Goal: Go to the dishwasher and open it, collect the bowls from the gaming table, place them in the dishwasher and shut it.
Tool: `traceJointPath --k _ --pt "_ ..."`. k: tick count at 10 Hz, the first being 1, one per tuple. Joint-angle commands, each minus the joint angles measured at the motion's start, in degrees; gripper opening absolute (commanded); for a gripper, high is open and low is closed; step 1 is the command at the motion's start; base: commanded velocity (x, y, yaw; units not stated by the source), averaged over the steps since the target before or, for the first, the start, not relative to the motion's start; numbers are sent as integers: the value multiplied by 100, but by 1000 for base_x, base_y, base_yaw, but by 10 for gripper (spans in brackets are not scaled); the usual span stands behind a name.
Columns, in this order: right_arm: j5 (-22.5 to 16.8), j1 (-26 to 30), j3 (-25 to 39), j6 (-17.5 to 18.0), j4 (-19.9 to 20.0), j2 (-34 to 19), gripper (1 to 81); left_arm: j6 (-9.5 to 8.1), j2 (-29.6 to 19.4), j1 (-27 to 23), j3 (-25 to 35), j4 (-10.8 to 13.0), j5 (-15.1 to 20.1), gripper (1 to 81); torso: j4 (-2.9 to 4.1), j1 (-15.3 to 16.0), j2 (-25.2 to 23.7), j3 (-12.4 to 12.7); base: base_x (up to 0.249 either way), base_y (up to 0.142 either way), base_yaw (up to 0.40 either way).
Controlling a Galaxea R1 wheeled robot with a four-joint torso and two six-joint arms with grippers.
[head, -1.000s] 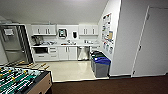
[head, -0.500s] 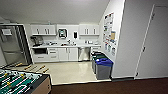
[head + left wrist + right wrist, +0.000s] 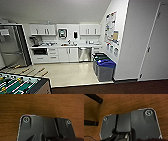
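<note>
The dishwasher [image 3: 85, 54] is a stainless-steel front under the counter at the far wall of a kitchenette, its door shut. It sits between white cabinets [image 3: 68, 54] and a narrow drawer stack. The bowls are out of view. In both wrist views the robot's dark plate hangs over brown wood-look floor [image 3: 41, 105] [image 3: 125, 104].
Grey bins with blue lids [image 3: 104, 68] stand against the right wall, to the right of the dishwasher. A table-football table [image 3: 22, 84] fills the near left corner, its rod handles pointing onto the pale kitchen floor [image 3: 67, 73]. A tall fridge [image 3: 11, 46] is at left, a door [image 3: 155, 47] at right.
The whole head view has shifted a little as the robot moves; the table-football table sits lower in the picture. Nothing in the kitchenette has moved.
</note>
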Motion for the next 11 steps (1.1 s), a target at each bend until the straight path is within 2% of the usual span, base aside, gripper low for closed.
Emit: traceJointPath --k 1,3,11 --pt "-250 303 39 -18 -124 -19 811 38 -19 -349 33 49 225 811 0 0 0 0 190 89 0" --pt "-241 303 39 -18 -124 -10 811 38 -19 -349 33 49 225 811 0 -2 0 0 190 77 0" --pt "-258 329 39 -18 -141 -10 811 29 -2 -349 33 58 225 811 0 -2 0 0 190 0 0"
